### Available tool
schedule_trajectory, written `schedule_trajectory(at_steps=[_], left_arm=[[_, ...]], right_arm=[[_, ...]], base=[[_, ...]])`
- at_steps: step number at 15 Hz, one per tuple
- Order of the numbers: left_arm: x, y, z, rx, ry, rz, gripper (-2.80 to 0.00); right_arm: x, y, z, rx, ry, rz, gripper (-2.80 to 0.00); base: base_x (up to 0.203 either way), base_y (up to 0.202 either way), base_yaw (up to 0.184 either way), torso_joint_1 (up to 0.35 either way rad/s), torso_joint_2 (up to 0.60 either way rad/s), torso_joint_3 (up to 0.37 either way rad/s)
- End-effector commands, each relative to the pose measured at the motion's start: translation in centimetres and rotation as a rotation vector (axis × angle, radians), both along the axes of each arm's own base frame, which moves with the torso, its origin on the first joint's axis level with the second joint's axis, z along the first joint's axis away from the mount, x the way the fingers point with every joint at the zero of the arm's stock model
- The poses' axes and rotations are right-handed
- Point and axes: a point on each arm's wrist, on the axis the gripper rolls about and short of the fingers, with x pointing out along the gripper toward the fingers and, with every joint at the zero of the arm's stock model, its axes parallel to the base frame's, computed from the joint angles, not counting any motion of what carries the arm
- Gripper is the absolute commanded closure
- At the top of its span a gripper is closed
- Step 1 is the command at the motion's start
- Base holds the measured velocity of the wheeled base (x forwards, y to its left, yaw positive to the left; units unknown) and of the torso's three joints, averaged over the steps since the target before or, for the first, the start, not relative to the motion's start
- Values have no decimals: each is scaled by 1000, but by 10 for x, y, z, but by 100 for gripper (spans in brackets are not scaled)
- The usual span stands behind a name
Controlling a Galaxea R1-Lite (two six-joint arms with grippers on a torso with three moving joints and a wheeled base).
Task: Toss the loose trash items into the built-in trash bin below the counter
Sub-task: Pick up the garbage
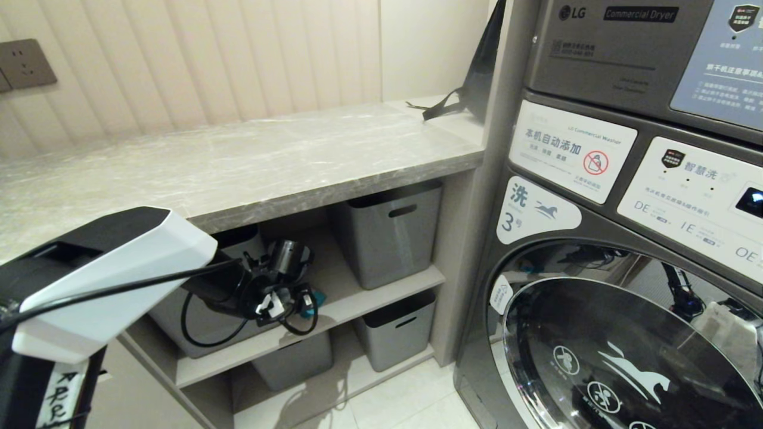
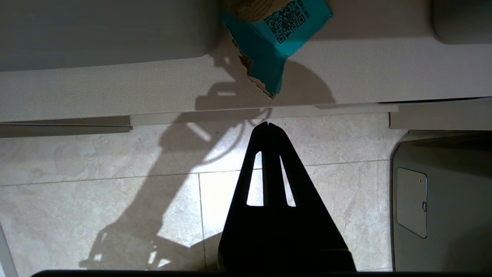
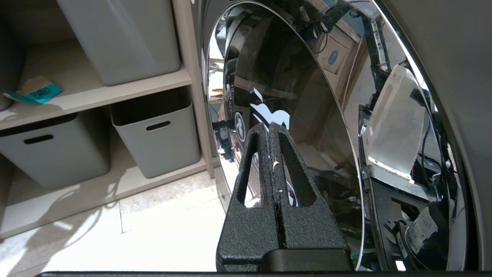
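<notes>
I have the left tool pinched narrow and empty, just off the shelf edge, because the teal scrap lies there between tubs, not on the counter. The right tool, also shut, idles by the washer door.

Grey plastic tubs are seen on the shelves, a washing machine is seen right, a black strapped bag is seen far behind.
</notes>
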Motion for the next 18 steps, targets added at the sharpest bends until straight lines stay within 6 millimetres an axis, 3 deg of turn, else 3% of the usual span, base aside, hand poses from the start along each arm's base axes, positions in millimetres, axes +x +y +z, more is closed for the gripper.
schedule_trajectory(at_steps=[1, 7, 10, 12, 14, 16, 18], left_arm=[[0, 0, 0, -2, -2, 5, 0], [-5, 1, 0, -1, 9, 3, 0], [-26, 3, 30, -36, -18, -35, 0], [-60, 8, 57, -21, -30, -95, 0], [-109, 19, 88, 34, -80, -198, 0], [-158, 36, 112, 85, -168, -300, 0], [-213, 61, 123, 138, -271, -402, 0]], right_arm=[[0, 0, 0, -1, -1, 1, 0], [0, 0, 0, -1, -2, 1, 0], [0, 0, 0, -1, 0, 1, 0], [0, 0, 0, -1, 0, 1, 0], [0, 0, 0, -1, -1, 1, 0], [0, 0, 0, -1, -1, 1, 0], [0, 0, 0, -1, -2, 1, 0]], base=[[0, 0, 0, 0, 0, 0], [0, 0, 0, 0, 0, 0], [0, 0, 0, 0, 0, 0], [0, 0, 0, 0, 0, 0], [0, 0, 0, 0, 0, 0], [0, 0, 0, 0, 0, 0], [0, 0, 0, 0, 0, 0]])
